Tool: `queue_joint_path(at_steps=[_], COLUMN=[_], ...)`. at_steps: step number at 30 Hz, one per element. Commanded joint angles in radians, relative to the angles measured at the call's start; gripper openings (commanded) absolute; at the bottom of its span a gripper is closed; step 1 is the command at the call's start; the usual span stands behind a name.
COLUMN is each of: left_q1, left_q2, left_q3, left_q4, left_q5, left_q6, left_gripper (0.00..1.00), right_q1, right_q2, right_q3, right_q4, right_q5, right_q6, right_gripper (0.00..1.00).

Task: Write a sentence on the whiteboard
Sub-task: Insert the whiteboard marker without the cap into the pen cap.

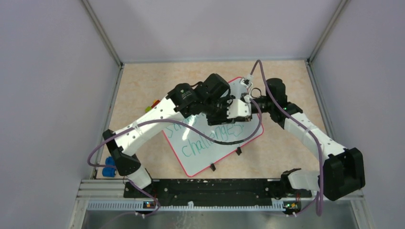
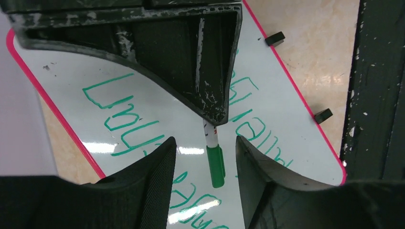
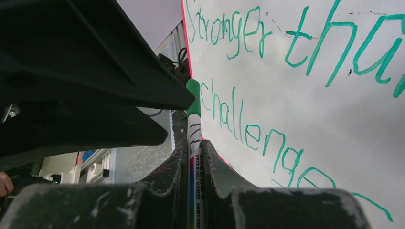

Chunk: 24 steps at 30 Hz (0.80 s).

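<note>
Both arms are folded over one whiteboard [image 1: 205, 161]. One marker [image 2: 216, 164] is clamped by the right gripper [image 3: 195, 151]; the left gripper [image 2: 204, 145] is spread wide astride its green end.

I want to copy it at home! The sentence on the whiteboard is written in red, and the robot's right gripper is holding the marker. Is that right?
Not red: the sentence on the whiteboard is green, as the right wrist view shows. The rest holds: the right gripper is shut on the marker.
</note>
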State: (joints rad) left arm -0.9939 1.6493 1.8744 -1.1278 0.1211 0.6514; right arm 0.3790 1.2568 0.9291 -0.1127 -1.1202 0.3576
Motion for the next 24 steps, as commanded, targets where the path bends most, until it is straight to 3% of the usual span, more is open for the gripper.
queue_joint_path(at_steps=[1,4,10,19,24], left_q1=[0.078,0.168,0.245,0.257,0.256], left_q2=[-0.076,-0.108,-0.218,-0.251,-0.224], left_q3=[0.037,0.013,-0.158,-0.309,-0.334], left_q4=[0.047,0.028,0.065,0.131,0.166], left_q5=[0.161,0.281,0.376,0.428,0.479], left_q6=[-0.035,-0.054,-0.061,-0.056,-0.077], left_gripper=[0.58,0.65,0.70,0.69,0.63], right_q1=[0.013,0.012,0.012,0.020,0.025], right_q2=[-0.029,-0.033,-0.045,-0.049,-0.051], right_q3=[0.010,0.021,0.036,0.046,0.048], right_q4=[0.021,0.018,0.006,0.051,0.064], right_q5=[0.005,-0.003,-0.036,-0.097,-0.111], right_q6=[-0.031,-0.029,-0.033,0.024,0.044], right_gripper=[0.00,0.00,0.00,0.00,0.00])
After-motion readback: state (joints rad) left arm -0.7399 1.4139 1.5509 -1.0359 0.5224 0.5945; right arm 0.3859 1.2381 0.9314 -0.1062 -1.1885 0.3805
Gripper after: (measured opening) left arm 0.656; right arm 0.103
